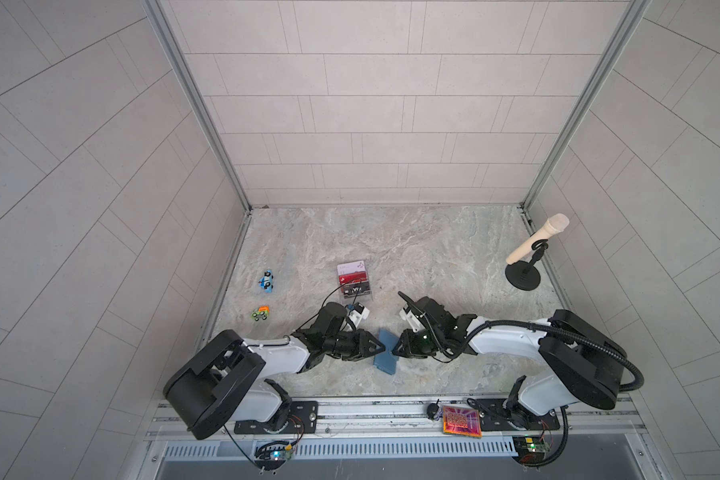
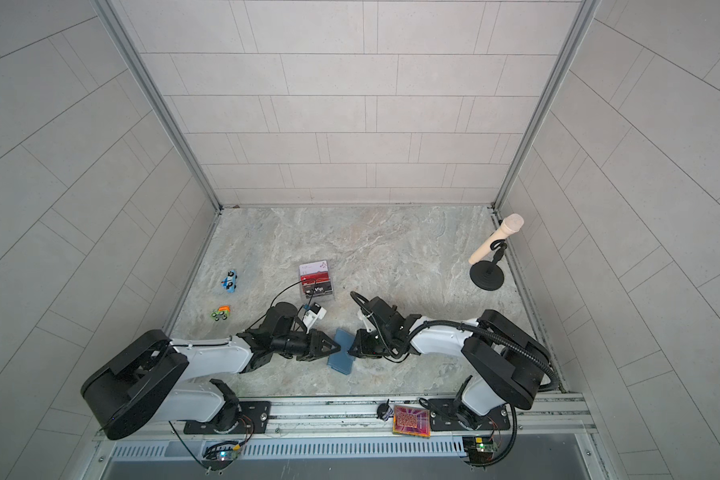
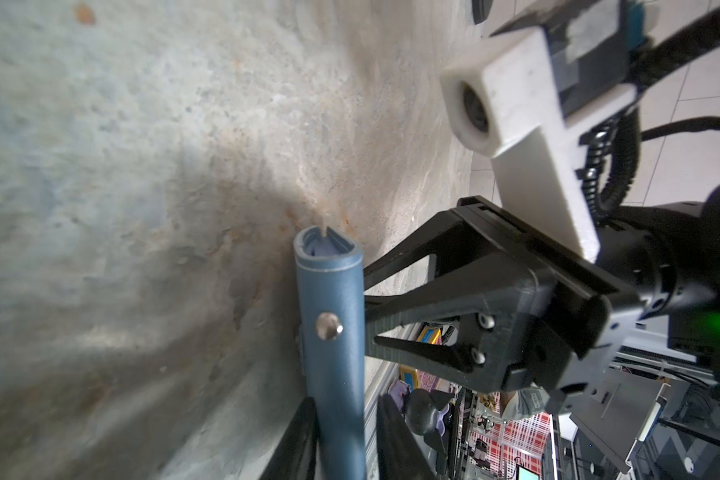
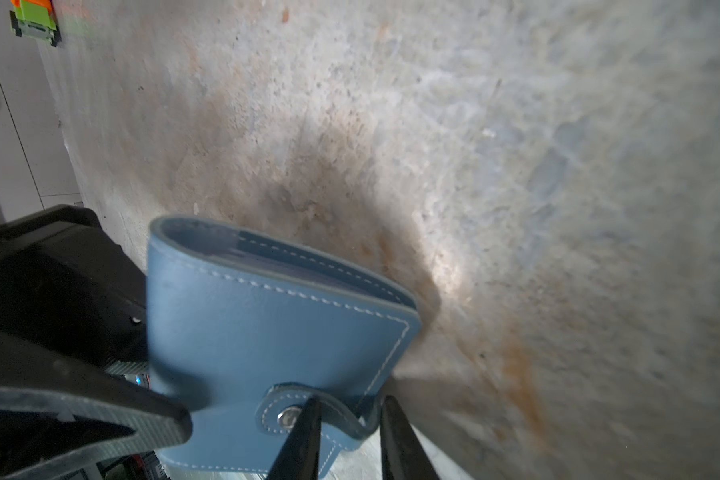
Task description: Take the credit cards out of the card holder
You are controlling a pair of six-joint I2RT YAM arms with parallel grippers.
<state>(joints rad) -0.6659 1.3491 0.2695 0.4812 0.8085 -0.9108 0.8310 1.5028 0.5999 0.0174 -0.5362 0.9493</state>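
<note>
- Marble-look stone tabletop point(image 1: 433, 257) carried every task item.
- Left gripper point(image 3: 346, 403) had its jaws closed across the spine end of the slate-blue leather-look booklet card holder point(image 1: 386, 359), gripping it.
- Right gripper point(image 4: 350, 403) had its jaws set astride the holder's opening edge; a firm pinch could not be confirmed.
- Card holder was positioned between the two grippers, near the table's front edge, folded shut. Contact with the table could not be determined.
- Clear acrylic tiered stand point(image 1: 362, 297) stood well apart from the holder, toward the table's centre.
- Three thin plastic credit cards point(image 1: 353, 278) (pale whitish-pink, red, dark grey-black) sat in the stand's tiers, outside the holder. Removal of these three was judged complete.
- Stitched blue snap tab point(image 4: 292, 411) appeared fastened. The holder's interior was hidden; if any card were left inside, releasing the tab and opening the holder would be outstanding.
</note>
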